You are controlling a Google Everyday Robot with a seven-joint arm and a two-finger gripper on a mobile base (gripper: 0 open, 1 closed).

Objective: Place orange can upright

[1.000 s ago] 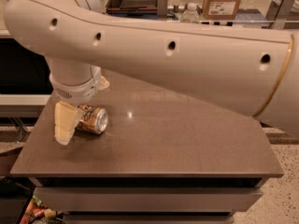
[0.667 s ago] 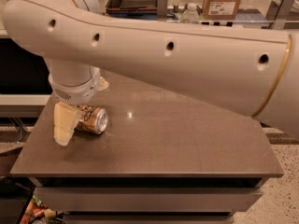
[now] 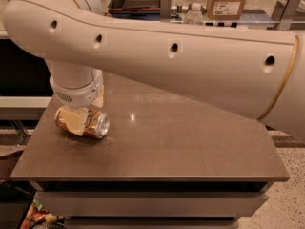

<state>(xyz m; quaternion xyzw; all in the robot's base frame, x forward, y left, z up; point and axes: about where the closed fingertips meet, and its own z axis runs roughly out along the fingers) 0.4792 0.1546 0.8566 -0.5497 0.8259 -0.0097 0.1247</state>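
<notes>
- Cluttered shelving [image 3: 143,4] filled the background at twelve o'clock, dim and hard to read in detail.
- One thick white arm [image 3: 190,66] crossed the whole view, running from three o'clock up towards ten o'clock. It had a row of small dark holes along its side and a thin gold ring near its right end.
- Below it stood a table [image 3: 190,142] with a dark brown top, catching one small glint of light near its middle.
- At one o'clock in the background stood a cardboard box [image 3: 228,1] with a white label.
- Just to the box's nine o'clock side stood a clear bottle [image 3: 194,14] with a pale cap.
- The orange can [image 3: 97,124] lay on its side near the tabletop's nine o'clock edge, its silver end turned towards four o'clock.
- The gripper [image 3: 87,114] hung from the arm's white wrist directly over the can, its cream-coloured parts covering the can's middle and left portion. Whether it was clenched on the can or released, I cannot tell.
</notes>
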